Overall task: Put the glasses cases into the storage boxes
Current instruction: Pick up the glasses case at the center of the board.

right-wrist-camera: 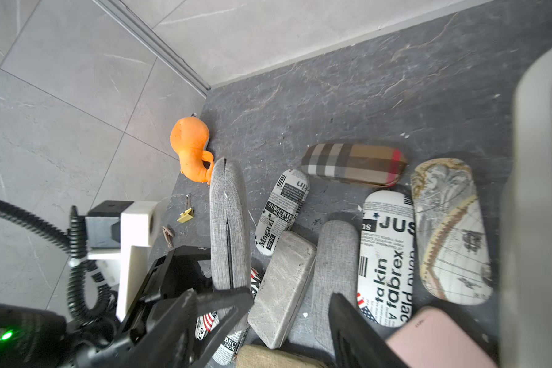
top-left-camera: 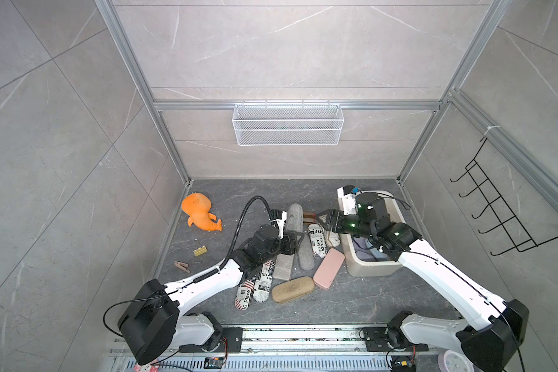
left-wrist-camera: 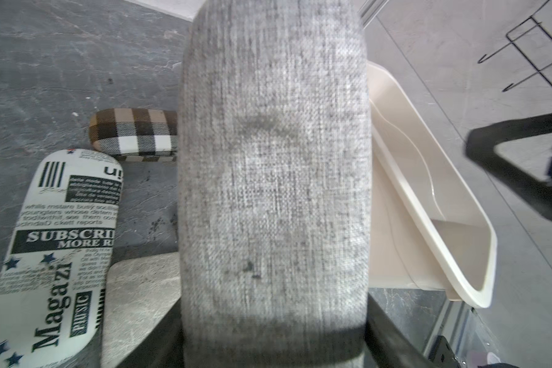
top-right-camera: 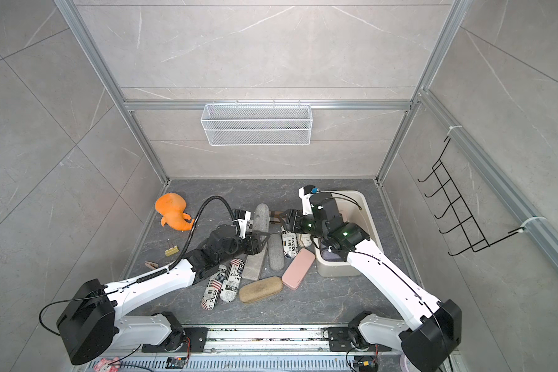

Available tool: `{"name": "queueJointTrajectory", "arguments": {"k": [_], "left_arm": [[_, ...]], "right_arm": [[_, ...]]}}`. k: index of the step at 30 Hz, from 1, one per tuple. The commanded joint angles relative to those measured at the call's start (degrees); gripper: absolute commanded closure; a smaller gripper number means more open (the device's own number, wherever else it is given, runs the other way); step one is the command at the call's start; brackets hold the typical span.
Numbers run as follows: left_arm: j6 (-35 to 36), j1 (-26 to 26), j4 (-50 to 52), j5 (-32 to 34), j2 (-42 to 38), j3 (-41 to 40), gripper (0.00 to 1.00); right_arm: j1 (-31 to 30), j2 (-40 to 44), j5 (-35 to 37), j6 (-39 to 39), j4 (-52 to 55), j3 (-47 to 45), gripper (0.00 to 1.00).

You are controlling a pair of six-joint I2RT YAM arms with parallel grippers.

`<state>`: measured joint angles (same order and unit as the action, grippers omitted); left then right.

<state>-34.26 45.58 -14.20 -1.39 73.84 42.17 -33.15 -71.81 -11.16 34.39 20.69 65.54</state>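
My left gripper (top-left-camera: pixel 293 232) is shut on a light grey fabric glasses case (top-left-camera: pixel 294 215), held above the pile; in the left wrist view that case (left-wrist-camera: pixel 273 165) fills the middle between the two jaws. My right gripper (top-left-camera: pixel 322 220) hangs open and empty over the plaid case (right-wrist-camera: pixel 352 164), beside the cream storage box (top-left-camera: pixel 369 272). Lilac and blue cases (top-left-camera: pixel 364 249) lie inside the box. On the floor lie newspaper-print (top-left-camera: pixel 316 241), map-print (right-wrist-camera: pixel 450 229), pink (top-left-camera: pixel 328 269), tan (top-left-camera: pixel 292 289), dark grey (top-left-camera: pixel 305 259), stone-grey (top-left-camera: pixel 284 266) and flag-print (top-left-camera: pixel 253 286) cases.
An orange plush toy (top-left-camera: pixel 200 212), a yellow clip (top-left-camera: pixel 200 250) and a wooden clothespin (top-left-camera: pixel 181 266) lie at the left of the floor. A white mesh basket (top-left-camera: pixel 287 124) hangs on the back wall. A black wire hook rack (top-left-camera: pixel 496 219) hangs on the right wall.
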Motion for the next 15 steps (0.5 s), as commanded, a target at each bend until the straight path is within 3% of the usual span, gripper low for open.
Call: {"name": "queueJointTrajectory", "arguments": {"k": [1, 7, 15], "left_arm": [[0.83, 0.68, -6.88, -3.33, -0.03, 0.67, 0.56], [0.60, 1.52, -7.96, -4.99, 1.19, 0.81, 0.56], [1.37, 1.53, -7.72, -4.59, 1.28, 0.88, 0.56]], "right_arm": [[-1.42, -2.29, 3.03, 2.58, -5.60, 0.91, 0.34], [-2.80, -6.70, 3.33, 3.62, -9.86, 1.48, 0.38], [-3.77, -10.49, 1.49, 4.17, -10.91, 2.35, 0.51]]}}
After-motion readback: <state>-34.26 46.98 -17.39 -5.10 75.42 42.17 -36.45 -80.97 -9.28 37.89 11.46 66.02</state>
